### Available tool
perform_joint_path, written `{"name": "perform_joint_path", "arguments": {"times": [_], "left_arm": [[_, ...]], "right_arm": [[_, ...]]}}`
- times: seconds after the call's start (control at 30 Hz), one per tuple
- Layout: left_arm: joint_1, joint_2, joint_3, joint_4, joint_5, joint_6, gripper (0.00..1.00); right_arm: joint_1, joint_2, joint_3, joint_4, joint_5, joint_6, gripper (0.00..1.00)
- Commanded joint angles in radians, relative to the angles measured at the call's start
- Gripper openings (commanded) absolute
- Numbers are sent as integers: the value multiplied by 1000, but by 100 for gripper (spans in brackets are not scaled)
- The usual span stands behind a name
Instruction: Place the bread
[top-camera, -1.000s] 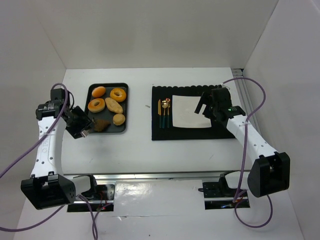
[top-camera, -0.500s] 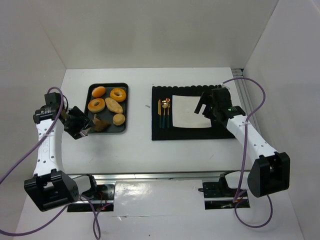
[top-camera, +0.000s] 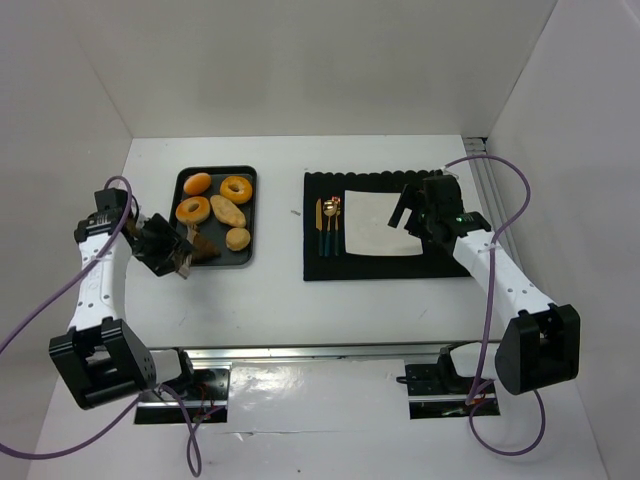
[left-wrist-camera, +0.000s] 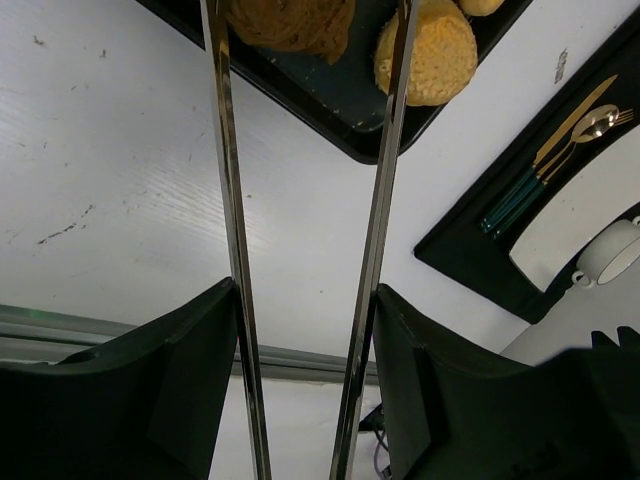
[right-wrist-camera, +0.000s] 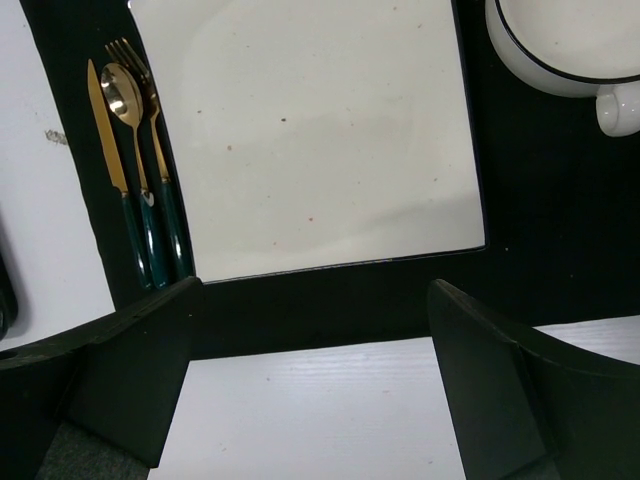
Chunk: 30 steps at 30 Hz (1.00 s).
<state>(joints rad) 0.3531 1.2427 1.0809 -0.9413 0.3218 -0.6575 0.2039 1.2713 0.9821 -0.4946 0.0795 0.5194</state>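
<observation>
My left gripper (left-wrist-camera: 305, 300) holds a pair of metal tongs (left-wrist-camera: 228, 200), one blade against each finger. The blades reach out to a dark brown bread (left-wrist-camera: 290, 20) at the near corner of the black tray (left-wrist-camera: 340, 100) and stand on both sides of it, not yet pinching it. From above, the left gripper (top-camera: 165, 250) sits just left of the tray (top-camera: 252, 240), with the brown bread (top-camera: 203, 248) at the tong tips. My right gripper (right-wrist-camera: 315, 290) is open and empty above the right side of the white plate.
The tray also holds two orange doughnuts (top-camera: 192, 210), a long roll (top-camera: 228, 211) and a round bun (left-wrist-camera: 425, 50). On the placemat (top-camera: 440, 265) lie a white square plate (right-wrist-camera: 310, 130), gold cutlery (right-wrist-camera: 140, 170) and a white cup (right-wrist-camera: 570, 40).
The left wrist has turned and shifted a little right toward the tray, and the tongs have come around the brown bread. The right arm has not moved.
</observation>
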Motion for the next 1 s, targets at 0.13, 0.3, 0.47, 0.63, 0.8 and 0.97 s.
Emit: {"name": "perform_joint_path", "arguments": {"times": [0.13,0.3,0.47,0.63,0.8,0.97], "left_arm": [[6,23,-38,65,33,21,67],[15,52,-38,56,33,42,68],[15,41,-38,56,33,42,68],[26,67,-52,56,22,64,68],[35,43,-36,56,36,64,46],[44,43,75,-11,10,94,26]], "right_arm": [[-6,13,12,22,-6,4,100],[-6,13,12,31,-15,4,100],[-6,13,12,31,-24,4,100],[-6,22,12,31,-15,4,100],[-6,31,23,31,-1,4,100],[-6,40,44,11,11,4,100]]}}
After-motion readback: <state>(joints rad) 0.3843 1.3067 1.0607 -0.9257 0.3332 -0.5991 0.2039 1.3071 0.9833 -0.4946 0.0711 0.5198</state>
